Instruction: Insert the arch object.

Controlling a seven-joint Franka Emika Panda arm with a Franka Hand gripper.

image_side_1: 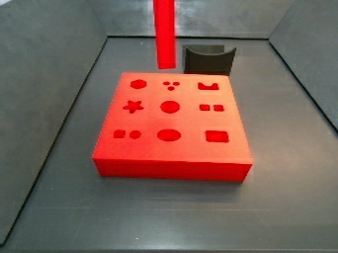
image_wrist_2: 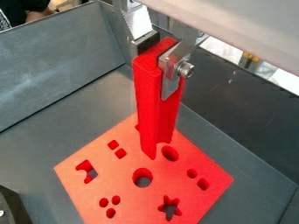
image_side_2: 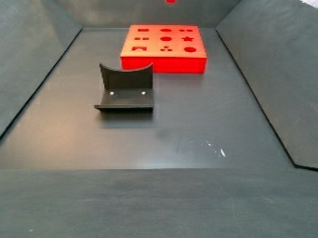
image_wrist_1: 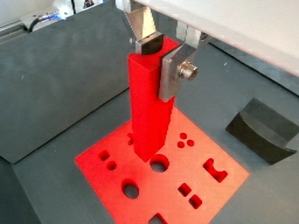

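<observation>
Fingers [image_wrist_1: 172, 72] of gripper [image_wrist_1: 156, 54] clamped on top of arch object [image_wrist_1: 149, 109], hanging upright over holed block [image_wrist_1: 163, 179].

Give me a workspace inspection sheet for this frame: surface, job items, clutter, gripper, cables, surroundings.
Surface: dark grey floor, bare apart from the items below.
Job items: arch object, a long red bar, held upright over the red holed block; its lower end is clear above the block's top face; it has not entered a hole.
Clutter: dark grey block with a scooped top, standing apart from the holed block.
Gripper: gripper shut on the bar's upper end, above the holed block.
Cables: a dark cable beyond the wall, at top left in one wrist view.
Surroundings: dark walls enclose the floor; beyond them, blurred.
</observation>
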